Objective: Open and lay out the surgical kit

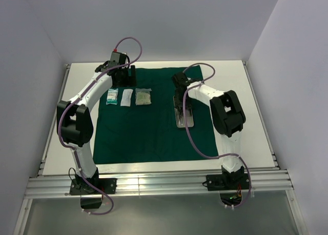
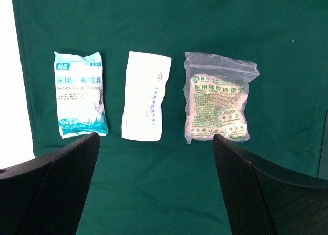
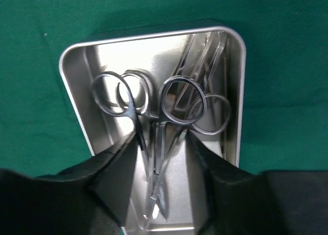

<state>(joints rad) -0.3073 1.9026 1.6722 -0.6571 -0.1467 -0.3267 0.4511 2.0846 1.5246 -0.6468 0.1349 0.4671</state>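
green cloth (image 1: 154, 137) is spread flat on the table (image 1: 246, 91), covering most of the middle. three packets sit in a row on its far-left part, apart from one another: blue-and-white packet (image 2: 80, 94) on the left, plain white packet (image 2: 146, 96) in the middle, clear packet (image 2: 218, 99) with green print on the right. left gripper (image 2: 156, 140) hovers over that row with the jaws spread wide and nothing between them, touching no packet. steel tray (image 3: 72, 76) lies on the right half of the cloth, long side running near to far, well apart from the packets. inside the tray, ring-handled scissors (image 3: 120, 94) sit on the left and a ring-handled clamp (image 3: 182, 101) beside them, rings overlapping in the middle, shanks crossing toward the wrist camera. more slim steel pieces (image 3: 205, 50) are stacked along the tray's right wall; too much glare to tell which are tweezers. right gripper (image 3: 161, 142) is down in the tray, jaws partway apart and straddling the shanks just below the rings. its left finger (image 3: 118, 163) looks to be against the scissors shank and there's a visible gap on the other side, so not pinching anything as far as i can see. from the top view the right arm hides most of the tray's far end.
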